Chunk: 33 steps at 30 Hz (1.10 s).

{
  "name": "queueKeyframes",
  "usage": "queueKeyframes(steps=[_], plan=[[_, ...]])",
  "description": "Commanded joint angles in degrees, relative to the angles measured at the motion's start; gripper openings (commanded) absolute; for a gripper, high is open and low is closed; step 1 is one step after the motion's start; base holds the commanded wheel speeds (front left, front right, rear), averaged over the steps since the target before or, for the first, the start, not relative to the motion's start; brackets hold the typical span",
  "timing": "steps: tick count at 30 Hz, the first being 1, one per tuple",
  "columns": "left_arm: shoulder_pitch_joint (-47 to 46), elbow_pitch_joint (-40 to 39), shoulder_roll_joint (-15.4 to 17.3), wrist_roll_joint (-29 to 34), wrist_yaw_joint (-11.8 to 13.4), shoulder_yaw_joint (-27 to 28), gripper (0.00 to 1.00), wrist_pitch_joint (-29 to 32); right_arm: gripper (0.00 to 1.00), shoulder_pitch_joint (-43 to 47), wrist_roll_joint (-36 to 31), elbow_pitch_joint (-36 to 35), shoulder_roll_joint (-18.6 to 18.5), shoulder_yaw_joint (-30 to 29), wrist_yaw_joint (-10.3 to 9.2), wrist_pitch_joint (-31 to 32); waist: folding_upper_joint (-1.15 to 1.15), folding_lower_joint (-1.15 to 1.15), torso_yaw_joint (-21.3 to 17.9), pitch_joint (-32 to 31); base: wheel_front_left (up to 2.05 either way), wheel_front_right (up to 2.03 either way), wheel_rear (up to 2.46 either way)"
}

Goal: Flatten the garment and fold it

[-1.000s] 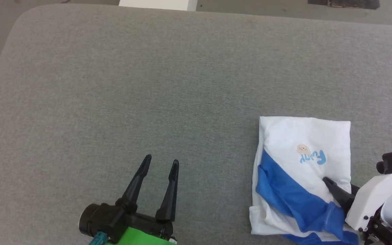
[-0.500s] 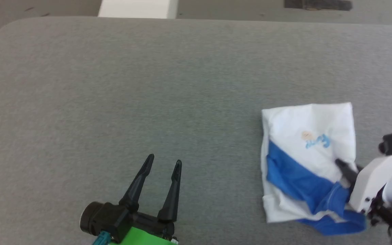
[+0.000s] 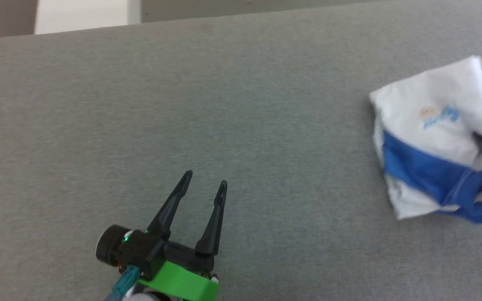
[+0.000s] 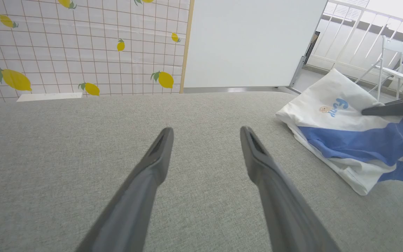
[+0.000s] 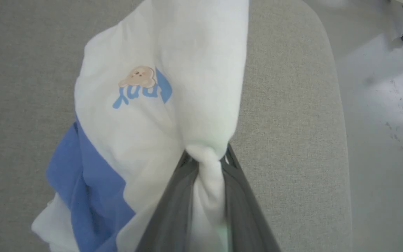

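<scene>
**Bench** point(image 3: 241, 104): grey, cloth-covered, with rounded corners. In the head view it spans nearly the whole frame.

**Garment** point(image 3: 429, 138): a white shirt with a blue band, folded into a compact, slightly rumpled packet. In the head view it sits toward 3 o'clock, near the right-hand edge of the bench. It is well apart from the left gripper, at roughly 2 o'clock from it. One edge is gathered and raised. In the left wrist view the opposite edge appears to rest on the bench. A loose blue sleeve end point(image 3: 481, 211) trails at the packet's 5 o'clock corner.

**Right gripper** point(image 5: 206, 154): the jaws are closed almost together on a bunched fold of white cloth at the garment's edge. The cloth fills the gap between the fingers.

**Left gripper** point(image 3: 205, 179): at 7 o'clock in the head view, over bare bench. The jaws are spread wide and hold nothing. The fingers point toward 1 o'clock.

**Print** point(image 5: 140, 85): a small tan bear head over blue lettering on the white panel. In the right wrist view it lies at 11 o'clock from the pinched fold.
</scene>
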Motion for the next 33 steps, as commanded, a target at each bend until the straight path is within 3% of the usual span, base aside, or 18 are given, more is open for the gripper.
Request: queueKeyframes(steps=[1, 7, 13, 18, 23, 24, 27, 33], plan=[[-1.4, -0.2, 0.5, 0.5, -0.3, -0.2, 1.0, 0.4, 0.0, -2.2, -1.0, 0.7, -1.5, 0.5, -0.11, -0.9, 0.0, 0.0, -3.3, 3.9, 0.0, 0.0, 0.0], [-4.5, -1.9, 1.4, 2.3, 0.3, -0.3, 1.0, 1.8, 0.0, -7.5, -4.6, 3.8, -9.2, 2.5, -0.11, -3.9, 0.0, 0.0, -4.6, 10.2, 0.0, 0.0, 0.0], [-7.1, -4.3, 2.7, 4.0, 1.0, 0.3, 1.0, 3.5, 0.0, -11.7, -6.5, 9.7, -14.4, 1.3, -0.11, -8.1, 0.0, 0.0, -3.6, 16.9, 0.0, 0.0, 0.0], [-9.1, -6.4, 3.6, 5.7, 1.6, 0.5, 1.0, 4.2, 0.0, -14.9, -8.6, 15.8, -15.6, 0.5, -0.11, -11.7, 0.0, 0.0, -2.5, 21.1, 0.0, 0.0, 0.0], [-10.3, -7.9, 4.0, 7.1, 2.5, 0.5, 1.0, 4.6, 0.0, -18.0, -11.1, 21.2, -14.5, -0.3, -0.11, -14.1, 0.0, 0.0, -2.1, 22.8, 0.0, 0.0, 0.0], [-10.4, -8.3, 4.0, 7.3, 2.7, 0.5, 1.0, 4.7, 0.31, -18.7, -11.9, 22.2, -14.1, -0.2, -0.11, -14.5, 0.0, 0.0, -2.1, 22.9, 0.0, 0.0, 0.0], [-10.3, -8.8, 4.2, 7.7, 3.1, 0.5, 1.0, 5.0, 1.0, -20.1, -13.7, 24.5, -13.2, -0.2, -0.11, -15.5, 0.0, 0.0, -2.0, 22.3, 0.0, 0.0, 0.0], [-9.1, -8.7, 4.0, 7.2, 4.8, 1.5, 1.0, 4.9, 1.0, -21.4, -16.0, 28.4, -11.4, -1.0, -0.11, -17.5, 0.0, 0.0, -2.2, 18.0, 0.0, 0.0, 0.0]])
